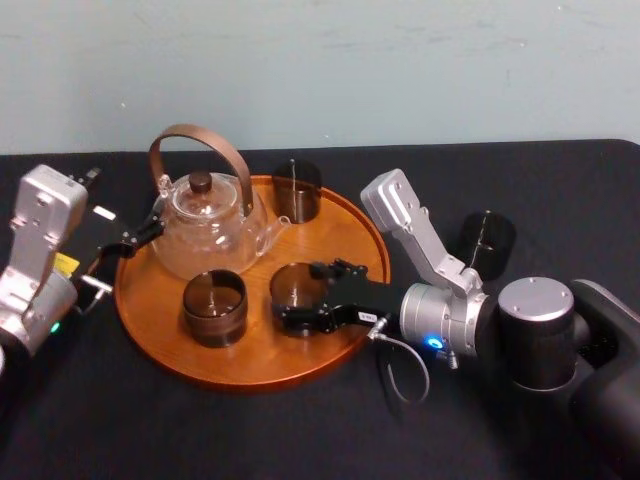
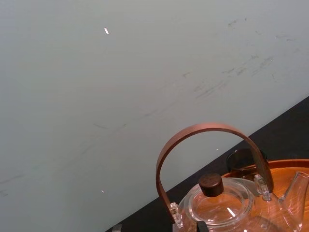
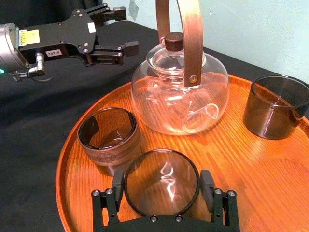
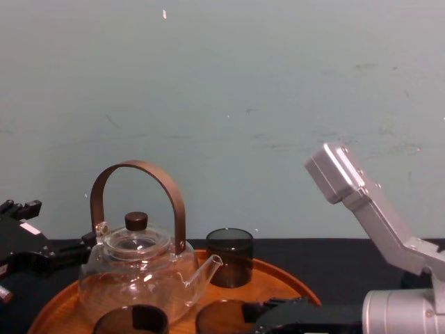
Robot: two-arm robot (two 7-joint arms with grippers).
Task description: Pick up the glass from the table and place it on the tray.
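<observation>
The round orange-brown tray [image 1: 345, 215] lies on the black table [image 1: 300, 430]. A smoky glass [image 1: 296, 290] stands at the tray's front right, and my right gripper [image 1: 305, 297] is open around it, a finger on each side. The right wrist view looks down into this glass [image 3: 161, 186] between the black fingers [image 3: 119, 182], its base on the tray [image 3: 270, 174]. In the chest view its rim [image 4: 222, 314] shows at the bottom, just left of the right gripper [image 4: 278, 314]. My left gripper [image 1: 150, 232] is open and holds nothing at the tray's left rim beside the teapot.
A clear glass teapot [image 1: 205, 225] with a brown arched handle stands on the tray's left half. Two more dark glasses are on the tray, one at the back [image 1: 297, 190] and one at the front left [image 1: 214, 307]. Another dark glass [image 1: 487, 240] stands on the table to the right.
</observation>
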